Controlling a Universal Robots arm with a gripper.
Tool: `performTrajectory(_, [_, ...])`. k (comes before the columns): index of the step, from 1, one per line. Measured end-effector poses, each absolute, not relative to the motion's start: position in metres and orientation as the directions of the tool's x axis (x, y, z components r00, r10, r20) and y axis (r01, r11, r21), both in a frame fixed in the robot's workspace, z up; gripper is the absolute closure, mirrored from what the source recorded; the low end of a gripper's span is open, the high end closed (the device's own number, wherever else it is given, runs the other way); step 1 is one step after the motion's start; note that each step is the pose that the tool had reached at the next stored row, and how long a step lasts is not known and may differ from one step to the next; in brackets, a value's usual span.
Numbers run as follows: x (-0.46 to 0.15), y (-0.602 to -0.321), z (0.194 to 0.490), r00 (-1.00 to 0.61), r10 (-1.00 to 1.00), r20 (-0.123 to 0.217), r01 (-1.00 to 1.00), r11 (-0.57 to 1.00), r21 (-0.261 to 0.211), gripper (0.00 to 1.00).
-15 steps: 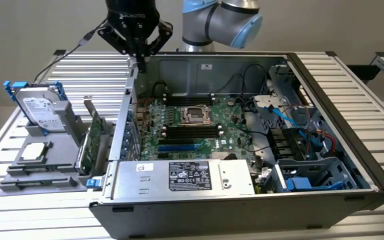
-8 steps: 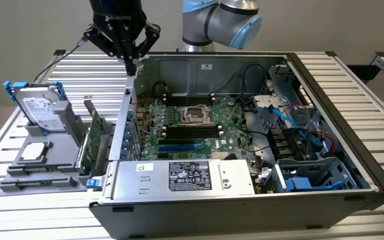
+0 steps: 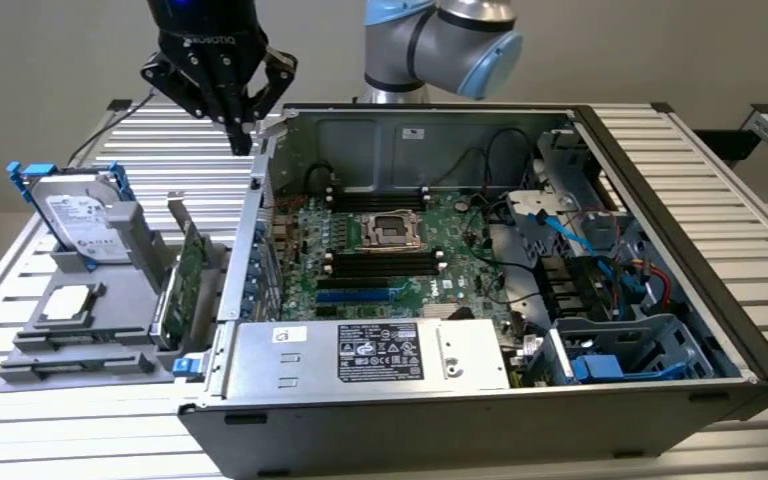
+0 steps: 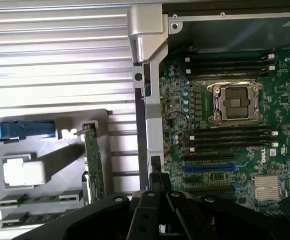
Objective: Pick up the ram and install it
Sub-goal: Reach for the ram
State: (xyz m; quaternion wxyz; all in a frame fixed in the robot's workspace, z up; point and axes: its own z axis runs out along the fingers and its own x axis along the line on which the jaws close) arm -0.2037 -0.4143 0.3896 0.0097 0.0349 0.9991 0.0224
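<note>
The gripper (image 3: 241, 140) (image 4: 158, 187) hangs above the slatted table (image 3: 77, 445), just outside the wall of the open computer case (image 3: 491, 425) on the exterior view's left; its fingers are drawn together to a point with no visible gap, and nothing is held between them. The ram (image 4: 37, 201) stands on its long edge in a slot of the grey fixture (image 3: 37, 368) (image 4: 49, 125), with a second green strip of the same kind in the neighbouring slot; the fixture sits beside the case on the exterior view's left, and the ram is at the fixture's end away from the gripper, well apart from it. The same fixture carries an upright expansion card (image 3: 187, 275) (image 4: 92, 160) and a hard drive (image 3: 84, 220). The dark memory slots (image 4: 230, 135) on the motherboard (image 3: 357, 275) flank the processor socket and appear empty. Handling judgement: the ram is light, thin and stiff along its length, but it snaps or cracks if bent, and its chips and contact edge are fragile; the flat faces are smooth, so a light grip may slip. Take hold across the two flat faces at mid-length, on the exposed upper edge, clear of the contact edge; keep the stick square to the pads.
</note>
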Motion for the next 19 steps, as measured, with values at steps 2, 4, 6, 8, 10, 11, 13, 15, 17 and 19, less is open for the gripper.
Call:
performTrajectory(2, [-0.209, -0.416, 0.389, -0.997, 0.070, -0.017, 0.069, 0.997, 0.045, 0.89])
performTrajectory(4, [-0.215, -0.417, 0.389, -0.997, 0.070, -0.017, 0.069, 0.997, 0.045, 0.89])
performTrajectory(6, [-0.220, -0.419, 0.388, -0.997, 0.070, -0.016, 0.069, 0.997, 0.045, 0.89])
performTrajectory(8, [-0.226, -0.420, 0.388, -0.997, 0.070, -0.015, 0.069, 0.997, 0.044, 0.89])
performTrajectory(10, [-0.231, -0.422, 0.387, -0.997, 0.070, -0.014, 0.069, 0.997, 0.044, 0.89])
performTrajectory(11, [-0.234, -0.422, 0.387, -0.997, 0.070, -0.013, 0.069, 0.997, 0.044, 0.89])
performTrajectory(13, [-0.239, -0.424, 0.386, -0.997, 0.070, -0.012, 0.069, 0.997, 0.044, 0.89])
performTrajectory(15, [-0.245, -0.425, 0.386, -0.997, 0.070, -0.011, 0.069, 0.997, 0.043, 0.89])
performTrajectory(17, [-0.250, -0.426, 0.385, -0.997, 0.070, -0.010, 0.069, 0.997, 0.043, 0.89])
performTrajectory(19, [-0.256, -0.428, 0.385, -0.998, 0.070, -0.009, 0.070, 0.997, 0.043, 0.89])
